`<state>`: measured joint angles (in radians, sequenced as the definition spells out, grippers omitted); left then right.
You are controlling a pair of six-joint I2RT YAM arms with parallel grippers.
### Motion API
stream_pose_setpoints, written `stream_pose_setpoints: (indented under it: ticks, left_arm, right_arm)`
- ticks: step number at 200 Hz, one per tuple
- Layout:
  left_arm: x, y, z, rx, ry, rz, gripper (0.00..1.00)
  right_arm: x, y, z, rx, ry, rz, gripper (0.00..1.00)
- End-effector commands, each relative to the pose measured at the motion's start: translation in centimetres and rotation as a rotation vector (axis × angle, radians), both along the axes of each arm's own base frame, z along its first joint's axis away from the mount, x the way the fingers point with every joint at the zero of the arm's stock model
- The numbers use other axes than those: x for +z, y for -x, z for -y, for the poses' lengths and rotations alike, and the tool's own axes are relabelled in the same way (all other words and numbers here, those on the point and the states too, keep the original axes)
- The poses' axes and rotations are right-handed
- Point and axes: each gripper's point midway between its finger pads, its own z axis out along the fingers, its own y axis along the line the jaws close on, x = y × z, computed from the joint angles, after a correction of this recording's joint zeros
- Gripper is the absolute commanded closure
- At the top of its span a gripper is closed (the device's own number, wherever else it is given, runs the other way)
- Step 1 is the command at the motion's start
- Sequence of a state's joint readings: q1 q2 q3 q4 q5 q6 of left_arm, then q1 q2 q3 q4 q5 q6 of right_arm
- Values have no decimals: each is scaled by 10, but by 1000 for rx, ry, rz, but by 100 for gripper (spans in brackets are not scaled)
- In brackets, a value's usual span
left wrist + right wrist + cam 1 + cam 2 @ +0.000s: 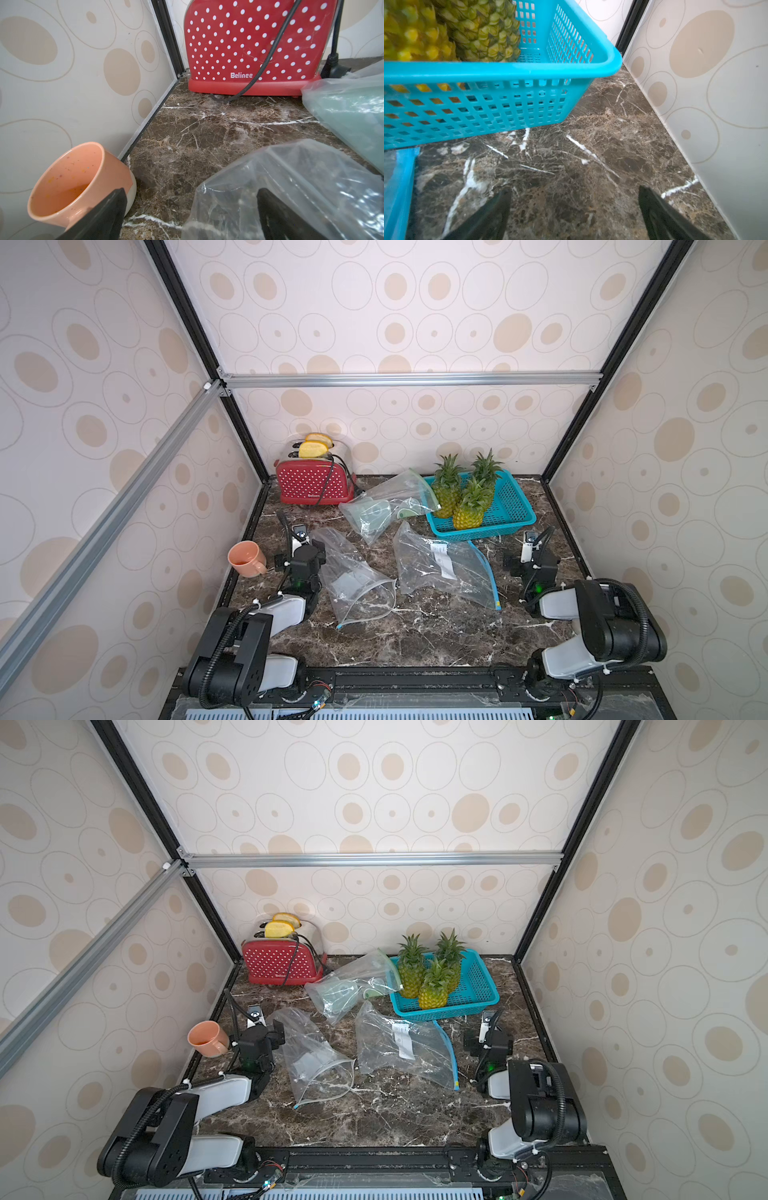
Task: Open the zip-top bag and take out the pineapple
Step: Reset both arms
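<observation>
Pineapples [469, 512], 3 of them, stand upright and crowded together in the teal basket [512, 506] at the rear right of the marble-patterned tabletop [415, 635]; none shows inside any of the 3 zip-top bags [432, 580] lying loose between the arms, so I judge the fruit to be out; the rear bag [380, 508] holds only something pale green that I cannot identify. Each pineapple should handle as stiff, fairly heavy and top-heavy under its crown; the knobbly rind offers friction, so the body just below the leaves looks the surest hold, the leaves likely being too springy. The bags are thin, clear, light and slippery; they should crumple and slide rather than resist, so the stiffer mouth edge is the place to pinch, such as the blue zip strip [491, 578] on the bag nearest the right arm, with 1 gripper per lip. The left gripper [191, 190] is spread wide and empty beside the peach mug [83, 176]; 1 finger shows through the film of the nearest bag [301, 176], touching or not I cannot tell; the right gripper [574, 188] is equally wide, holding nothing, over bare tabletop just beside the basket. Writing: "Belinee" in white on the red polka-dot toaster [228, 41]; a white label [442, 560] on the blue-strip bag, print too small to read.
</observation>
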<state>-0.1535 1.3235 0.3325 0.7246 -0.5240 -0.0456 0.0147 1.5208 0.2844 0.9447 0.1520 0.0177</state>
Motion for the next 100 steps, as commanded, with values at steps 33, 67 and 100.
stream_pose_setpoints:
  ticks: [33, 67, 100]
  left_arm:
    - [13, -6, -3, -1, 12, 38, 1]
    - [10, -6, -4, -11, -12, 3, 1]
    - [10, -10, -10, -16, 4, 23, 1]
  right_arm:
    - [13, -17, -8, 56, -1, 14, 1]
    - [12, -21, -14, 95, 1, -7, 1]
    - [9, -25, -20, 131, 0, -36, 1]
